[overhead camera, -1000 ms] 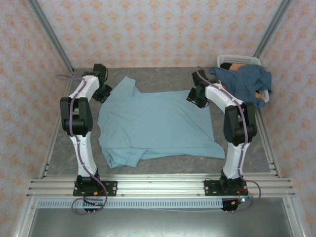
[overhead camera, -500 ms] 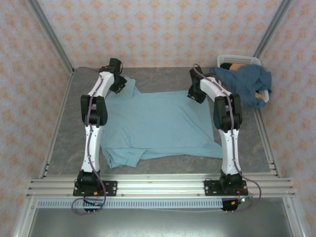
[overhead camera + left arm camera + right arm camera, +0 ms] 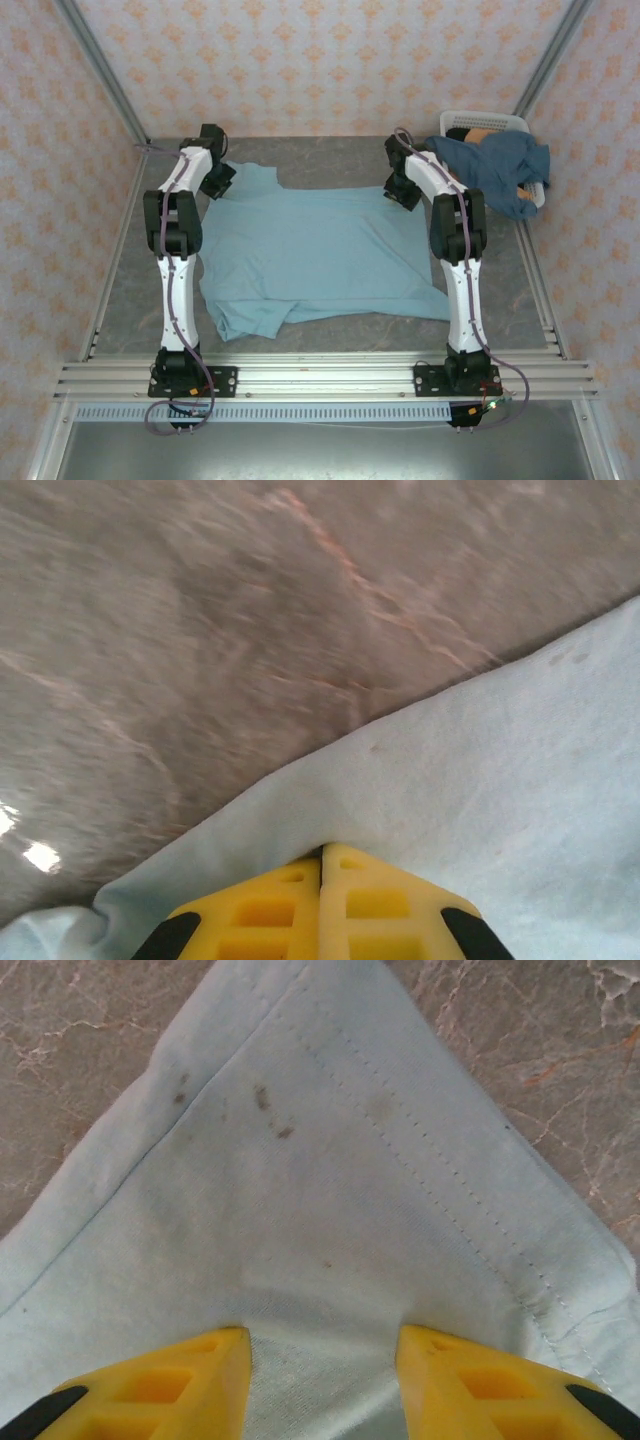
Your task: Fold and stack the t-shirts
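The light sky-blue t-shirt (image 3: 310,250) lies spread flat on the grey table, with no lettering showing. My left gripper (image 3: 215,180) is at its far left sleeve; in the left wrist view the yellow fingertips (image 3: 322,855) are pressed together on a pinch of the pale cloth (image 3: 500,780). My right gripper (image 3: 403,192) rests on the shirt's far right corner. Its fingers stand apart (image 3: 322,1348) with the hemmed corner (image 3: 320,1190) lying flat between and beyond them. The darker dusty-blue t-shirt (image 3: 495,168) hangs over the basket.
The white slatted basket (image 3: 485,122) stands at the back right corner, with something orange inside under the dark shirt. Bare marbled table (image 3: 330,155) runs along the far edge. Metal frame rails border both sides and the near edge.
The left gripper swung in to the far left sleeve and then drew it left, spreading that corner wider. The right gripper stayed at the far right corner, shifting only slightly.
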Robot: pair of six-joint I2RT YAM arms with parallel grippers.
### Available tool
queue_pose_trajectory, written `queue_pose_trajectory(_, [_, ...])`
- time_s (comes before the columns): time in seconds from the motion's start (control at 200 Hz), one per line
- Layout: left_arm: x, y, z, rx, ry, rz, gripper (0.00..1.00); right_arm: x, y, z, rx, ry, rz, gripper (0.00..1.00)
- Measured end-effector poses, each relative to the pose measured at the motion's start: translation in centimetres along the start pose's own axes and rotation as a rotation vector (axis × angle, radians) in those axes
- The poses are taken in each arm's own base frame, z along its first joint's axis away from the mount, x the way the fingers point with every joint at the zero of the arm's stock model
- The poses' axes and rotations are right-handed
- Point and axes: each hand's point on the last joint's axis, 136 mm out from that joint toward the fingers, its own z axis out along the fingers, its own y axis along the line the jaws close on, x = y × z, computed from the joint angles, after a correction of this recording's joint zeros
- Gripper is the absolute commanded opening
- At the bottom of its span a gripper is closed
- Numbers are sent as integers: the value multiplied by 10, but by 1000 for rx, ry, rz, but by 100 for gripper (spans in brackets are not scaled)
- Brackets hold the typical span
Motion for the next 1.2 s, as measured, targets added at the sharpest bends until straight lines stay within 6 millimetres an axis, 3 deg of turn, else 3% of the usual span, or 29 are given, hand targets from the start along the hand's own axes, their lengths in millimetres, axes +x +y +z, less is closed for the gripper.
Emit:
queue_pose_trajectory(0.195, [-2, 4, -2, 4, 14, -18, 8, 0, 1, 0, -4, 3, 7, 43])
queue_pose_trajectory(0.32, [-4, -7, 2, 33, 25, -18, 8, 2, 3, 0, -14, 16, 6, 43])
queue_pose_trajectory(0.651, [-31, -84, 18, 280, -3, -30, 12, -15, 30, 3, -80, 15, 19, 44])
queue_pose_trajectory(0.816, [-52, -126, 22, 470, -44, -84, 28, -38, 59, 3, -200, 6, 38, 46])
queue_pose_trajectory(0.896, [-59, -137, 18, 523, -65, -89, 41, -49, 74, 2, -266, -6, 34, 48])
queue_pose_trajectory(0.961, [-61, -137, 12, 523, -76, -76, 50, -51, 78, 0, -289, -7, 28, 51])
queue_pose_trajectory(1.061, [-61, -119, -10, 443, -93, -51, 52, -52, 78, -7, -301, -14, 22, 51])
queue_pose_trajectory(1.121, [-56, -97, -40, 372, -98, -43, 50, -48, 73, -14, -292, -6, 23, 52])
queue_pose_trajectory(1.201, [-43, -57, -96, 308, -98, -43, 46, -41, 62, -34, -291, -2, 37, 52])
